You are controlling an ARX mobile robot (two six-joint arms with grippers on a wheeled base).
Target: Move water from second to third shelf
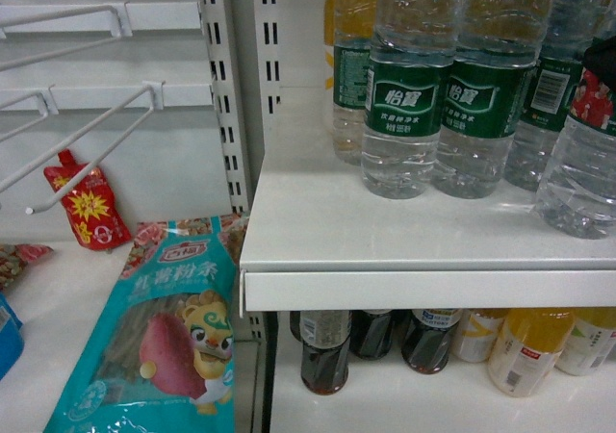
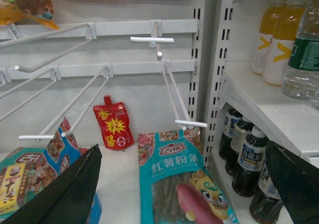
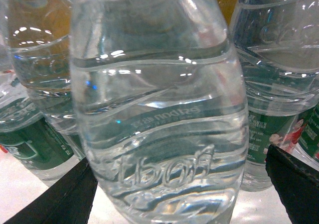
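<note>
Several clear ribbed water bottles with green labels stand on the white shelf [image 1: 318, 221]. The water [image 1: 580, 168] nearest the front right fills the right wrist view as a ribbed bottle [image 3: 159, 109]. My right gripper [image 3: 180, 184] is open around its lower body, with a black finger on each side. The left finger is close to the bottle and the right finger stands clear of it. In the head view only a black sliver of this gripper shows at the right edge. My left gripper [image 2: 184, 184] hangs open and empty over the snack shelf, away from the bottles.
Dark drink bottles [image 1: 324, 351] and yellow juice bottles [image 1: 525, 351] stand on the shelf below. A teal noodle pack [image 1: 168, 337] and a red pouch [image 1: 87, 202] lie in the left bay. Wire hooks [image 1: 91, 154] jut out there. A slotted upright [image 1: 226, 96] divides the bays.
</note>
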